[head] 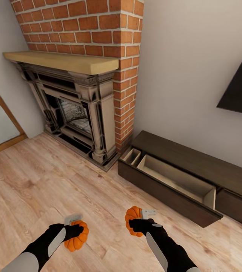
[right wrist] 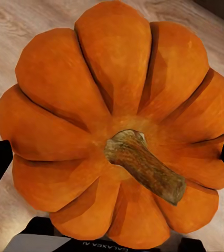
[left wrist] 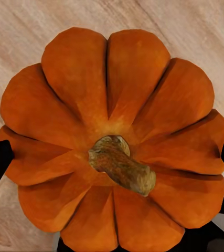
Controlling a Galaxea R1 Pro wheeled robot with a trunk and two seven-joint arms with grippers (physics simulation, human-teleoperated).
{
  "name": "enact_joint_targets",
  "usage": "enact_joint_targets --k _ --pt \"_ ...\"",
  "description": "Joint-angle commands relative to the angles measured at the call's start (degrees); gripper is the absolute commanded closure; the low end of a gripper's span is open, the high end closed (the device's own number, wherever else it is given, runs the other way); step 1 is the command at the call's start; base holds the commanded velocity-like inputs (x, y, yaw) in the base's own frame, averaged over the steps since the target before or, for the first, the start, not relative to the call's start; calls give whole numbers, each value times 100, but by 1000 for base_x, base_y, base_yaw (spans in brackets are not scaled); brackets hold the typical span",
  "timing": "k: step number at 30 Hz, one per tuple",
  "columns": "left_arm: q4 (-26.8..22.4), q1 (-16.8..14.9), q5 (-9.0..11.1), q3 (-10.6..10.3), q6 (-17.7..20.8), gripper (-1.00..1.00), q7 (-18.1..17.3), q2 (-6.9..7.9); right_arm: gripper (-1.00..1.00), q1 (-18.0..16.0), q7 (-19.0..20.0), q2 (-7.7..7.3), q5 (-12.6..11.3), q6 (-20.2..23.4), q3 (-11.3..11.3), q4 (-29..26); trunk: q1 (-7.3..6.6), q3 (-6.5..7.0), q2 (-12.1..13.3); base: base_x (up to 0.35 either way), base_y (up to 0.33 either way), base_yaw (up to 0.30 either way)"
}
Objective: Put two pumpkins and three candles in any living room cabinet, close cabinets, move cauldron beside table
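Each gripper, left (head: 74, 230) and right (head: 135, 223), pinched a pumpkin (head: 76, 236) (head: 133, 217); the cabinet (head: 181, 166) drawer (head: 173, 181) stood open, holding nothing visible.

I have both arms reaching forward and low. My left gripper (head: 75, 230) is clamped on a pumpkin (head: 76, 237), fingers on either side. My right gripper (head: 136, 223) grips the other pumpkin (head: 132, 214) likewise.

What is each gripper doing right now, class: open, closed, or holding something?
Left gripper: closed on a pumpkin.
Right gripper: closed on the other pumpkin.
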Motion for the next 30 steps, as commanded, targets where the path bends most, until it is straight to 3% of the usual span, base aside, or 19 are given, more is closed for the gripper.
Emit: enact_joint_targets --k 1,30 --pt "-22 -2 47 -47 23 100 57 2 100 -6 -48 -2 -65 16 20 -7 3 -10 -11 17 8 -292" --pt "-58 -2 54 -48 8 100 27 7 100 -6 -48 -11 -62 11 17 -11 3 -10 -11 1 1 -252"
